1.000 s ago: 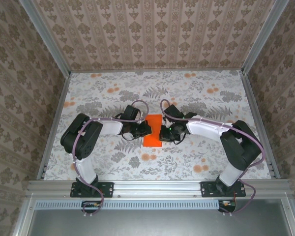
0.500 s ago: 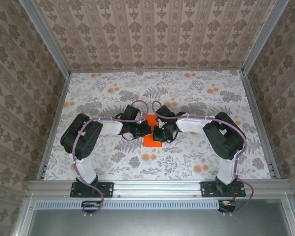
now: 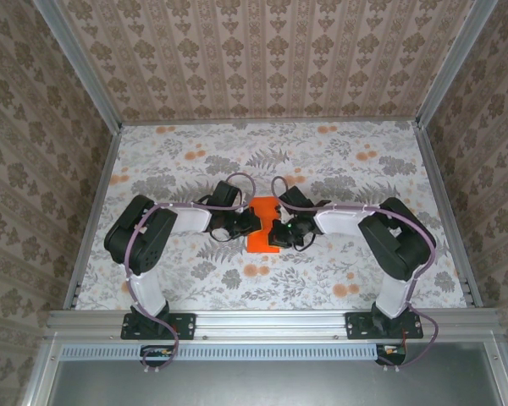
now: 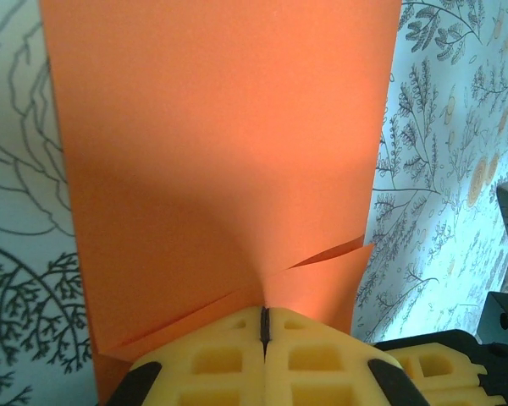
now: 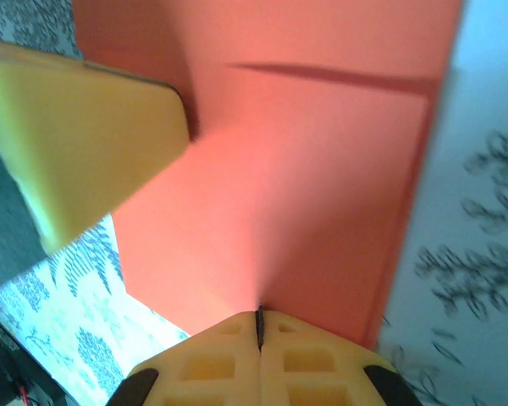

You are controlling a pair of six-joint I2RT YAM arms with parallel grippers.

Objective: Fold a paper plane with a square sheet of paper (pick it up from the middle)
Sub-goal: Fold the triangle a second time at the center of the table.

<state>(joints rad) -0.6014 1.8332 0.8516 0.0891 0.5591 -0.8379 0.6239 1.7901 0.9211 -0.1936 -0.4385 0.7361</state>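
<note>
Sheet of paper (image 3: 262, 228): vivid orange, matte, thin, folded into a narrow rectangle. It lies at the centre of the table (image 3: 364, 178).

Left gripper (image 4: 264, 320): at the sheet's left edge. Yellow waffle-moulded jaws are pressed together on the paper. The paper puckers at the pinch, and two short slanted creases run outward from it.

Right gripper (image 5: 259, 323): at the sheet's right edge, jaws likewise together and sliding over the paper. Beyond the jaws, a straight-edged layered flap is visible.

Tablecloth (image 4: 440, 169): pale, printed with grey ferns and faint orange flowers.
</note>
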